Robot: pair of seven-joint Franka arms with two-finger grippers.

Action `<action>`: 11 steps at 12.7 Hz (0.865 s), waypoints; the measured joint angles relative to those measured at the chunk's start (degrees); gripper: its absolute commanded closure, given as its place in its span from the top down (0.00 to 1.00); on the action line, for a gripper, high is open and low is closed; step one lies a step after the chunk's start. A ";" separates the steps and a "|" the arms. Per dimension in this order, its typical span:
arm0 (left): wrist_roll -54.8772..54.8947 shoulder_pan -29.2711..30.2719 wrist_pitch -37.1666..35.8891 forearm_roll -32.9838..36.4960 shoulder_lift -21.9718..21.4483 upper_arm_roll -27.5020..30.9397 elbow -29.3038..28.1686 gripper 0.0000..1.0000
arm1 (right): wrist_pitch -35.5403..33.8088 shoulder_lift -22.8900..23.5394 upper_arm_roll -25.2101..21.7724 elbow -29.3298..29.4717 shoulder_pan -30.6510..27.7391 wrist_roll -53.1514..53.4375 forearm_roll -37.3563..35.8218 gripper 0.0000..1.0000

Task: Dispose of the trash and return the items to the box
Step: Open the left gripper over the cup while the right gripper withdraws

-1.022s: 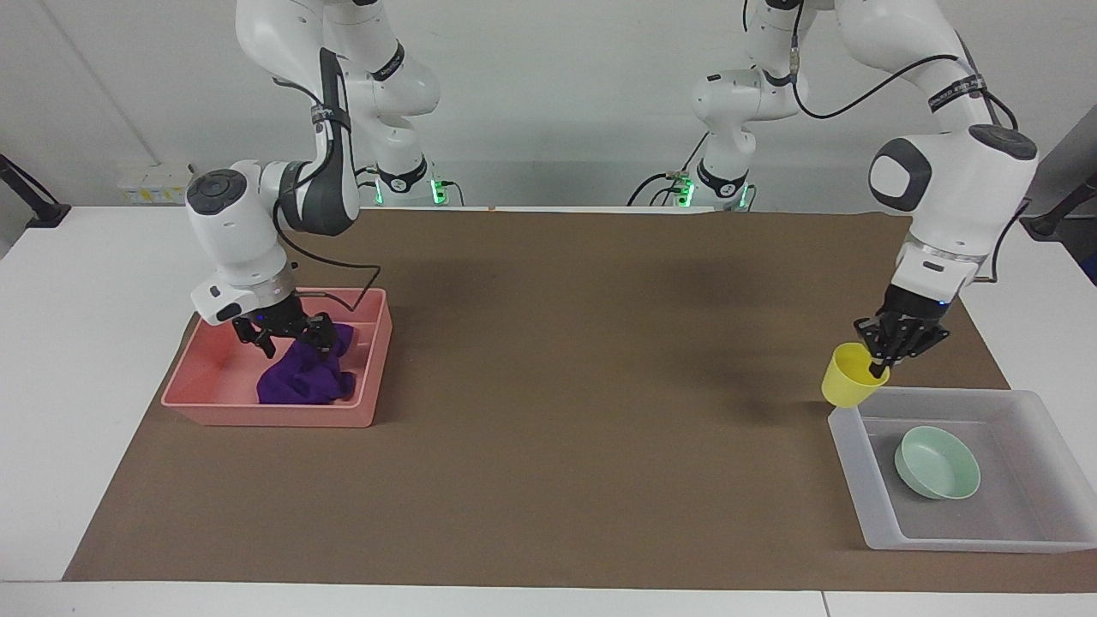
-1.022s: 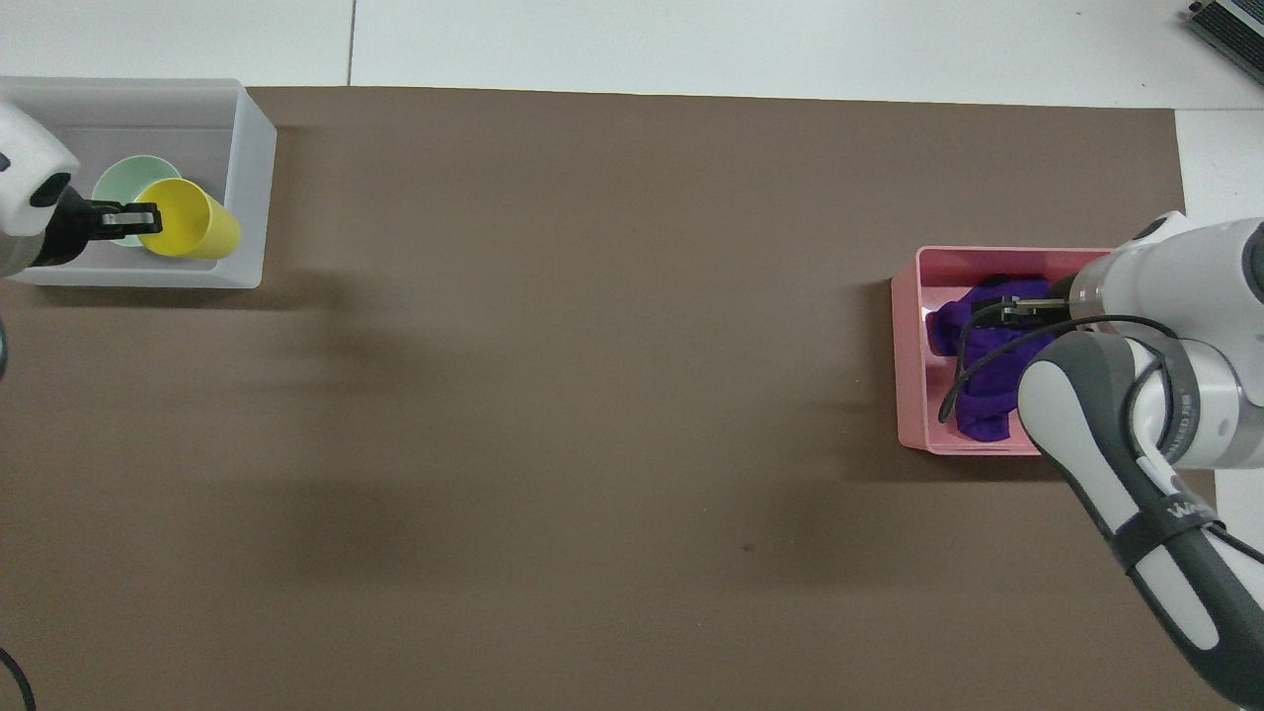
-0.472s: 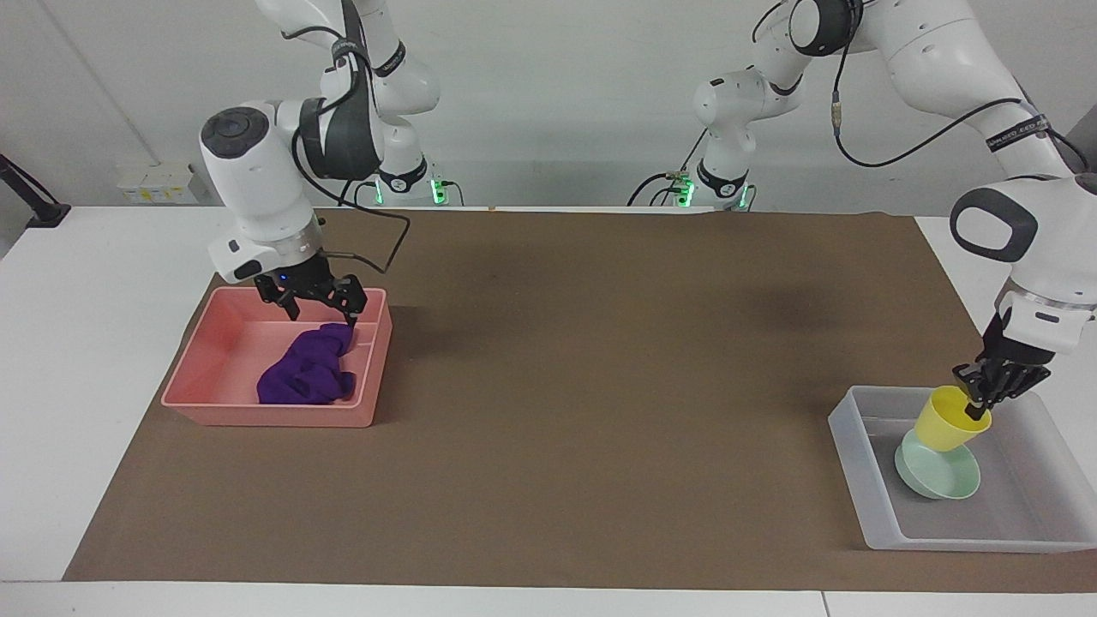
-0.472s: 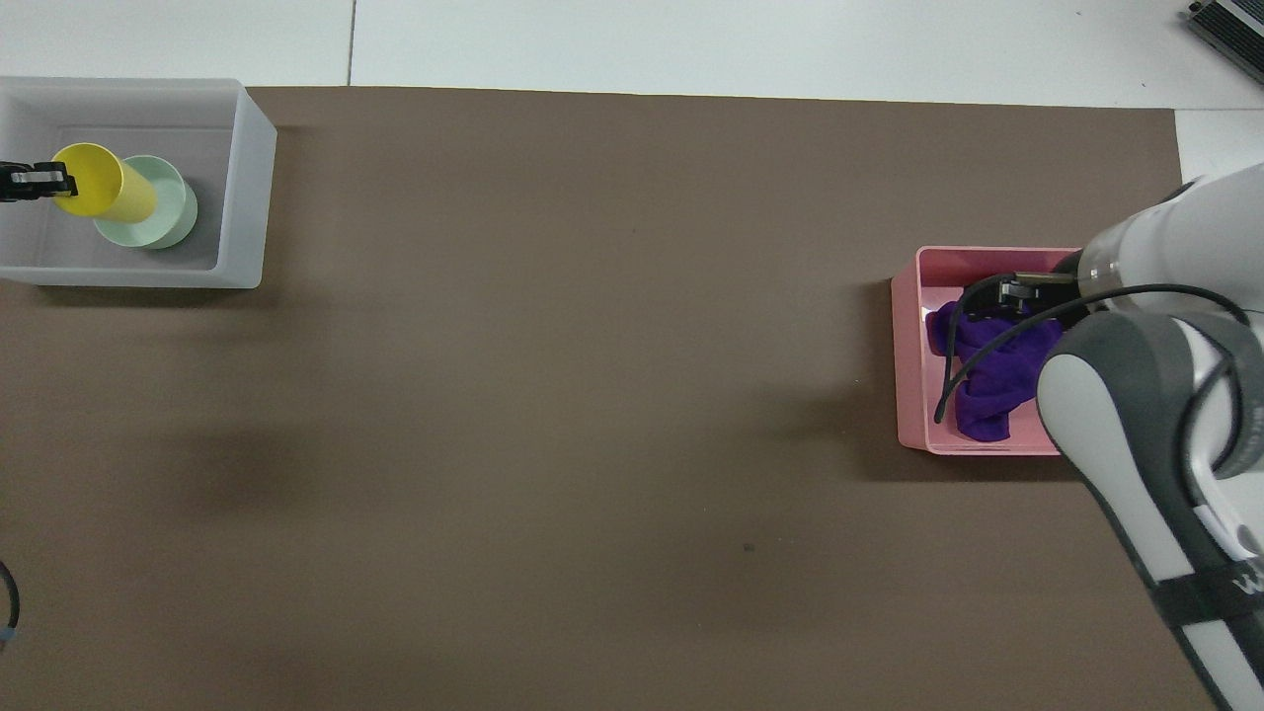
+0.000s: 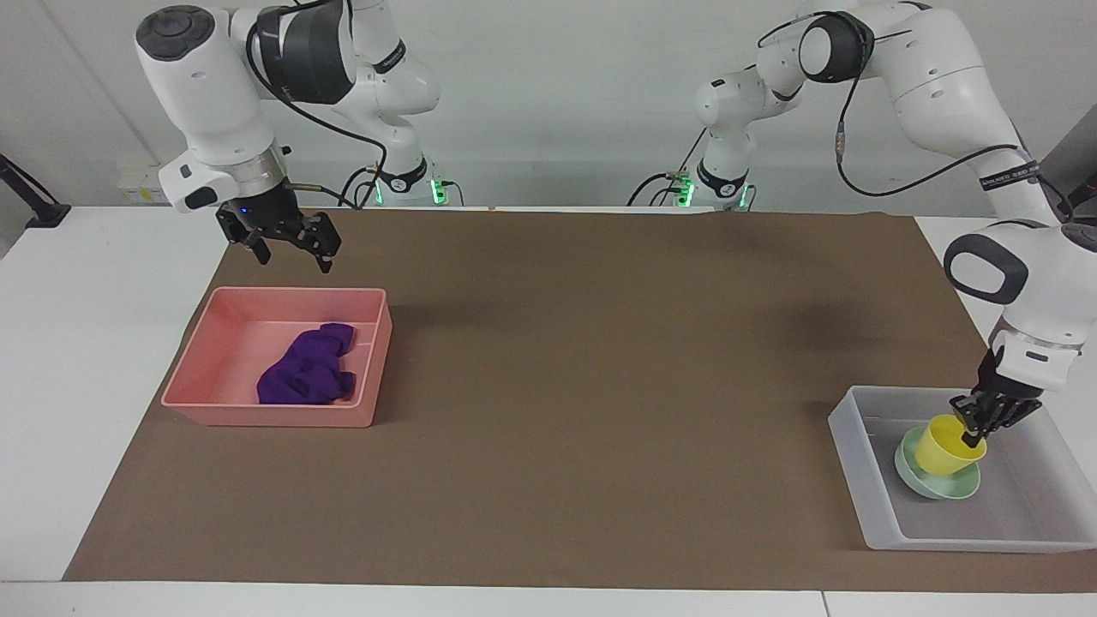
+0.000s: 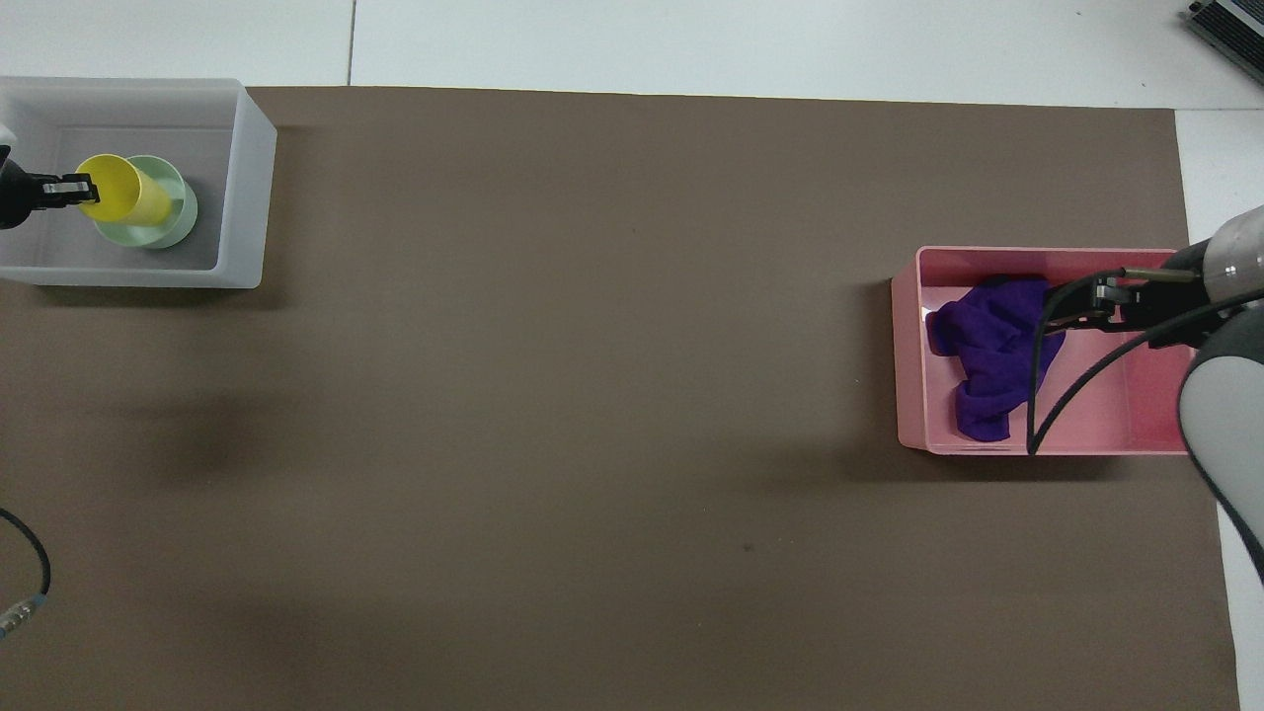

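Observation:
The yellow cup [image 5: 941, 447] is tilted, its base in the mint-green bowl [image 5: 932, 487], which lies in the translucent tray [image 5: 857, 484] at the left arm's end of the table. My left gripper [image 5: 974, 428] is shut on the cup's rim. The overhead view shows the same cup [image 6: 123, 191], bowl [image 6: 180, 212], tray [image 6: 249, 197] and left gripper [image 6: 77, 185]. The purple cloth [image 5: 307, 373] lies loose in the pink bin [image 5: 214, 347] at the right arm's end. My right gripper [image 5: 290, 250] is open and empty, raised over the bin. The overhead view also shows the cloth [image 6: 987, 346], bin [image 6: 908, 365] and right gripper [image 6: 1091, 301].
A brown mat [image 5: 600, 368] covers most of the white table. A black cable [image 6: 25, 583] shows at the lower corner of the overhead view on the left arm's side. The right arm's cable hangs over the pink bin.
My left gripper carried the yellow cup over the tray and lowered it into the green bowl. My right gripper let go of the purple cloth in the pink bin and rose clear.

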 measured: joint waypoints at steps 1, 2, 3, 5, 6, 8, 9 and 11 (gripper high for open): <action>0.00 0.02 0.46 -0.08 0.11 0.00 -0.53 0.17 | -2.36 -0.04 -0.06 1.92 -0.55 -1.14 0.03 1.00; 0.00 0.04 0.80 -0.11 0.11 0.00 -1.11 0.29 | -3.74 -0.11 -0.20 3.26 -0.87 -2.04 0.04 1.00; 0.00 0.08 0.84 -0.12 0.11 0.00 -1.49 0.48 | -4.25 -0.29 -0.25 3.62 -1.05 -2.59 0.05 1.00; 0.00 0.11 0.85 -0.15 -0.02 -0.01 -1.51 0.70 | -4.65 -0.37 -0.25 3.30 -1.07 -3.04 0.05 1.00; 0.01 0.10 0.78 -0.15 -0.34 -0.12 -1.46 0.84 | -4.75 -0.36 -0.25 3.18 -1.07 -3.08 0.06 1.00; 0.18 -0.01 -1.03 -0.15 -2.07 -0.60 -1.35 1.00 | -4.95 -0.37 -0.25 3.16 -1.07 -3.44 0.05 1.00; 0.56 -0.35 -3.40 -0.15 -3.87 -0.84 -1.38 1.00 | -4.95 -0.37 -0.25 3.15 -1.07 -3.73 0.05 1.00; 0.74 -2.62 -7.14 -0.15 -8.76 -1.02 -2.94 1.00 | -4.96 -0.37 -0.25 3.15 -1.08 -3.77 0.06 1.00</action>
